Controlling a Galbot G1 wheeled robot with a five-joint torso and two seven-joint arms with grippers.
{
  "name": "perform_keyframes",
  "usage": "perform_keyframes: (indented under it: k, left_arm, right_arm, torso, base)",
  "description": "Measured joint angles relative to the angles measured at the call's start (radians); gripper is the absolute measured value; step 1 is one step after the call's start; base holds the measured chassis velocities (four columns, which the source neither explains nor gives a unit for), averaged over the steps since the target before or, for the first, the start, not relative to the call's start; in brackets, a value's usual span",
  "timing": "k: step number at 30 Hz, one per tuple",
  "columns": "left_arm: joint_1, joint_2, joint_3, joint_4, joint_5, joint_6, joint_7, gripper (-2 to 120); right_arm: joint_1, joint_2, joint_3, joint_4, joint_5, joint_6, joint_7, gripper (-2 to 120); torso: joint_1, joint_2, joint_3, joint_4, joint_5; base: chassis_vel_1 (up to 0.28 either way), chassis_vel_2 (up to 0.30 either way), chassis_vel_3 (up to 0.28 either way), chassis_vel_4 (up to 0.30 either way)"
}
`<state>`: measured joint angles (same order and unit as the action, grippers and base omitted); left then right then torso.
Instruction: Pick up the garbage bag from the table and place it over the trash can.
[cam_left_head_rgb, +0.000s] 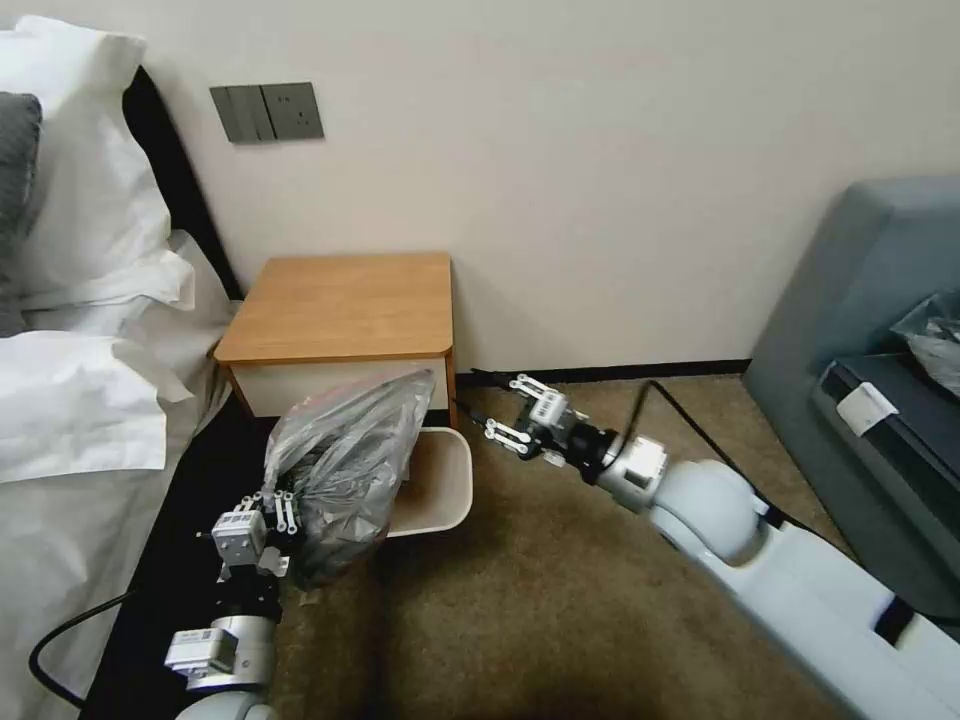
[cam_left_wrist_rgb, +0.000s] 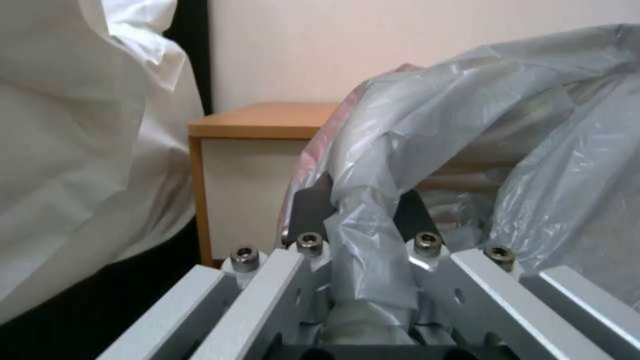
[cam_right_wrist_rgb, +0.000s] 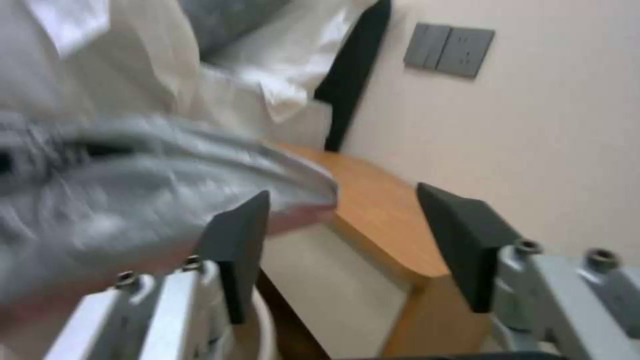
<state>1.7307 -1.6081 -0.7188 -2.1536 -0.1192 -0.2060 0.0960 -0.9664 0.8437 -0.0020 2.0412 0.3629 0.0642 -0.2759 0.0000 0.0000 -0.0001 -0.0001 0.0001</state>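
Head view: garbage bag (cam_left_head_rgb: 345, 465) off the bare worktop (cam_left_head_rgb: 340, 305), hanging in the left claw (cam_left_head_rgb: 275, 505) and draped across the near side of the trash can (cam_left_head_rgb: 440, 490) on the carpet; right claw (cam_left_head_rgb: 515, 412) spread wide just beside the can's far rim, holding nothing. Left wrist view: twisted plastic pinched between the dark pads (cam_left_wrist_rgb: 308, 210). Right wrist view: pads (cam_right_wrist_rgb: 467, 235) well apart, bag edge near one of them. Pickup done, by the look of it; mouth not yet stretched over the rim.
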Motion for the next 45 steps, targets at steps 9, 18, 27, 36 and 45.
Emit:
perform_keyframes:
  k: [9,18,27,36,45]
  left_arm:
    - [0.007,0.0,0.0,-0.04,-0.077,0.028,-0.024,9]
    - [0.013,0.0,0.004,-0.068,-0.123,0.04,-0.027,9]
    - [0.022,0.0,0.034,-0.105,-0.177,0.076,-0.028,9]
    - [0.031,0.0,0.061,-0.12,-0.204,0.097,-0.035,9]
    - [0.024,0.0,0.052,-0.109,-0.211,0.103,-0.04,8]
  right_arm:
    - [-0.115,0.051,-0.111,0.218,0.48,-0.276,0.358,95]
    - [-0.098,0.162,-0.204,0.276,0.711,-0.416,0.602,100]
    - [-0.06,0.233,-0.257,0.177,0.703,-0.434,0.548,99]
    - [-0.047,0.242,-0.258,0.14,0.669,-0.414,0.498,84]
    - [-0.05,0.238,-0.255,0.138,0.631,-0.399,0.473,48]
  torso:
    - [0.0,0.0,0.0,0.0001,-0.0002]
    - [0.0,0.0,0.0,0.0003,-0.0003]
    - [0.0,0.0,0.0,0.0003,0.0]
    - [0.0,0.0,0.0,0.0002,-0.0001]
    - [0.0,0.0,0.0,0.0001,-0.0001]
  base:
    - [0.0,0.0,0.0,0.0]
    - [0.0,0.0,0.0,0.0]
    - [0.0,0.0,0.0,0.0]
    - [0.0,0.0,0.0,0.0]
    - [0.0,0.0,0.0,0.0]
